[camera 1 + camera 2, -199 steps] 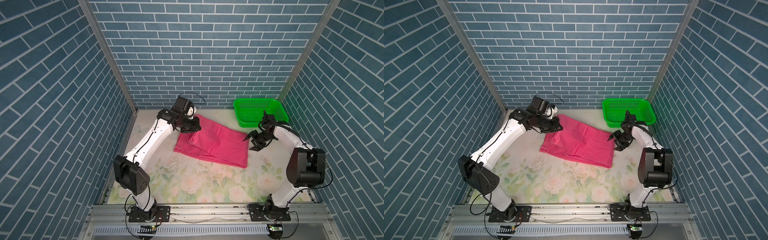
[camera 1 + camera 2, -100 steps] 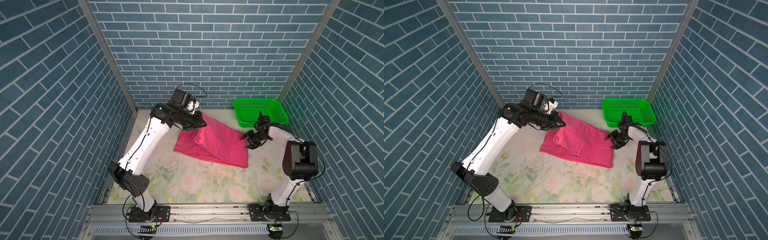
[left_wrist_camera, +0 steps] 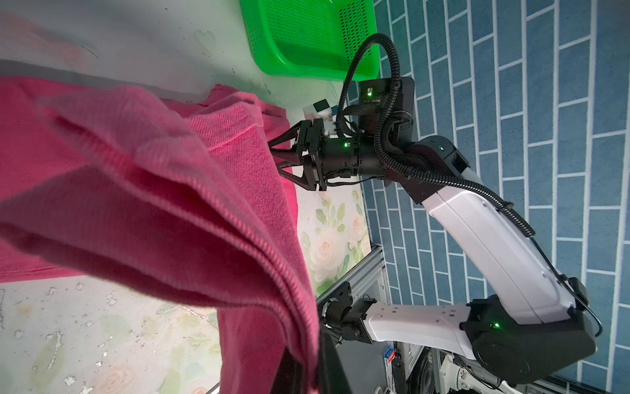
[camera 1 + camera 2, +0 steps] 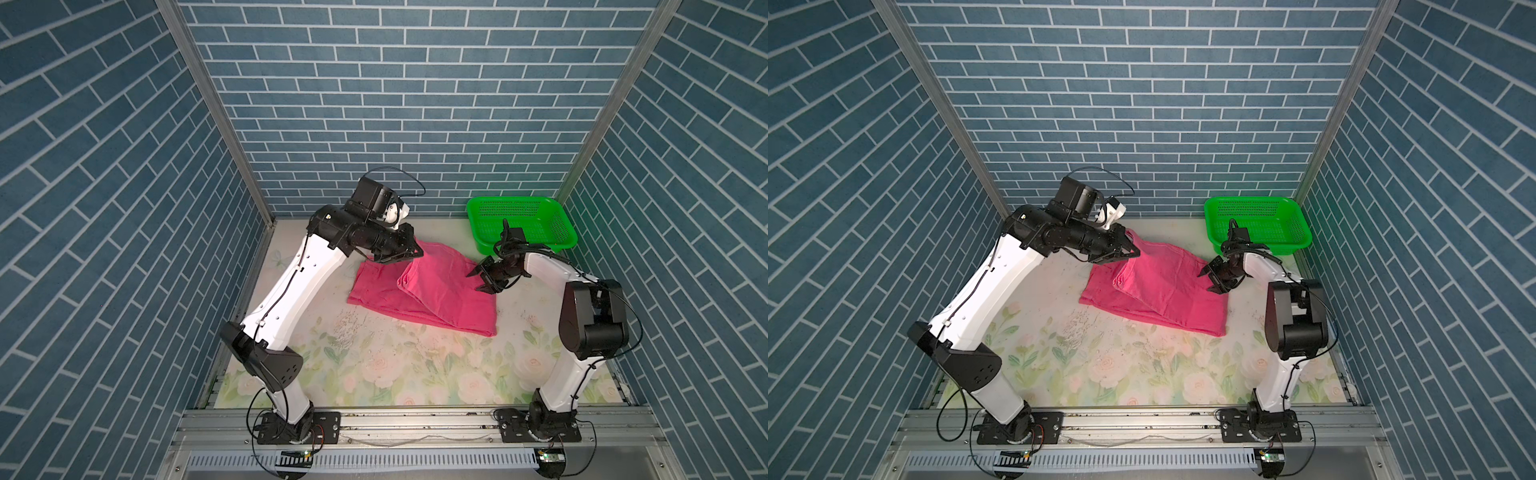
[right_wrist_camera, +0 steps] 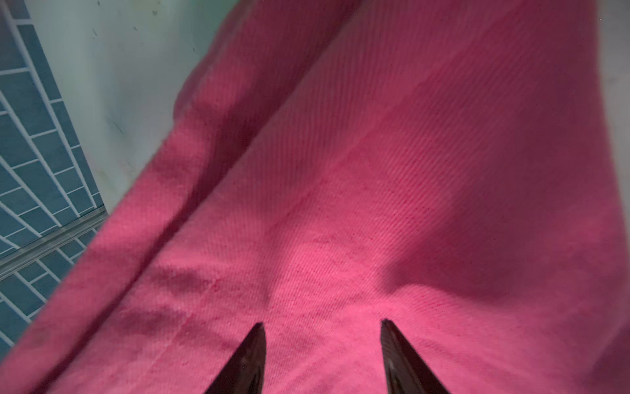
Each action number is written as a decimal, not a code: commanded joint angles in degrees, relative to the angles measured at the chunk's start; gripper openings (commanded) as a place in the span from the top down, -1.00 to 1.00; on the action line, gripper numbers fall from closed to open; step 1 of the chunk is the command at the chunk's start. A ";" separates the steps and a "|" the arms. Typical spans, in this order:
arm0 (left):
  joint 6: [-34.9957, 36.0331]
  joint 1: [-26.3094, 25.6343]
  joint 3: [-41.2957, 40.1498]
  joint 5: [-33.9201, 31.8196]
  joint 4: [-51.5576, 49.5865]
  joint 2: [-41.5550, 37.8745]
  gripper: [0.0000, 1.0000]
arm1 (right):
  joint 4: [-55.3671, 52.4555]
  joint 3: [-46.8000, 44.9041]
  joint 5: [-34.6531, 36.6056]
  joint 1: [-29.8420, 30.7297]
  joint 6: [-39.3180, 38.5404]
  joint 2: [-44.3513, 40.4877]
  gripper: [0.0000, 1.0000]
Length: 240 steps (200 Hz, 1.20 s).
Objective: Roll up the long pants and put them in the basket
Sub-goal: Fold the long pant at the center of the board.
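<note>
The long pants (image 4: 440, 295) (image 4: 1167, 291) lie folded as a magenta-pink slab at the back of the floral mat. My left gripper (image 4: 415, 254) (image 4: 1133, 254) is shut on their far left corner and holds it raised, so a flap of cloth drapes over the rest. The left wrist view shows that cloth (image 3: 153, 191) pinched in the left gripper (image 3: 308, 375). My right gripper (image 4: 478, 280) (image 4: 1205, 281) (image 3: 274, 157) is open at the pants' right edge. In its wrist view the right gripper (image 5: 322, 325) has its fingertips apart just over the pink fabric (image 5: 375, 170).
A green mesh basket (image 4: 482, 245) (image 4: 1219, 245) (image 3: 272, 64) stands at the back right corner, just behind my right arm. Blue brick walls close in three sides. Bare floral mat (image 4: 395, 365) runs from the pants to the front rail.
My left gripper has lifted the pants' far left corner and carried it rightward, folding a flap over. My right gripper moved left to the pants' right edge, its jaws narrowing a little.
</note>
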 commanded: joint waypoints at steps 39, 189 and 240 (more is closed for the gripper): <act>6.68 0.13 2.28 -2.58 -5.38 2.99 1.00 | -7.42 0.39 6.58 -0.58 -2.18 2.25 0.07; 19.94 6.27 -30.24 -29.41 14.68 -4.64 1.00 | -13.43 -1.02 14.61 -1.04 -6.83 7.38 0.23; 23.36 6.99 -38.70 -36.68 23.31 -5.66 1.00 | -14.42 0.29 14.21 -1.11 -6.86 8.26 0.23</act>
